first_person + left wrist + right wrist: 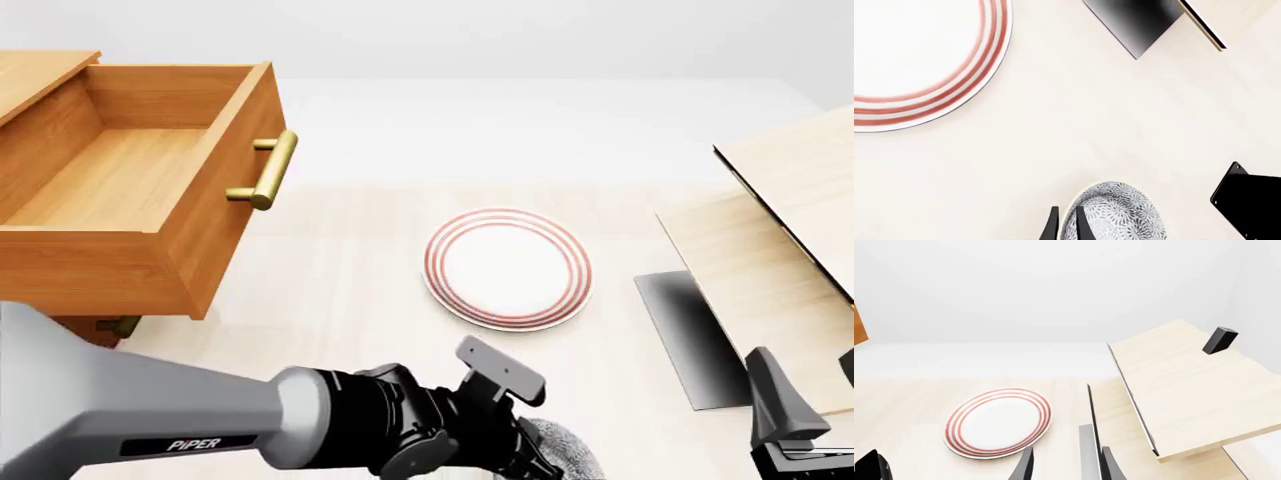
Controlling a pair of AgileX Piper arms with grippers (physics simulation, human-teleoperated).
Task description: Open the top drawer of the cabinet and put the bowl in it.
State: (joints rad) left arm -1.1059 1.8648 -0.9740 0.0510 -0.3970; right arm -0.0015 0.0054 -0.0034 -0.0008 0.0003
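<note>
Front view shows the orange-brown wooden top drawer point(127, 180) of the cabinet point(40, 80) pulled open, its plain interior bare. Near the table's point(347, 300) front edge, the left gripper point(1066, 227) pinches the rim of the small grey-speckled white bowl point(1121, 212), one finger inside, one outside. Beyond sits the flat white red-ringed plate point(509, 267). The right gripper point(1066, 467) hangs with fingers apart beside pale light-wood boards point(774, 250).

One bowl point(1117, 212); one plate point(509, 268); one open drawer point(127, 190); two pale boards point(1187, 390).
</note>
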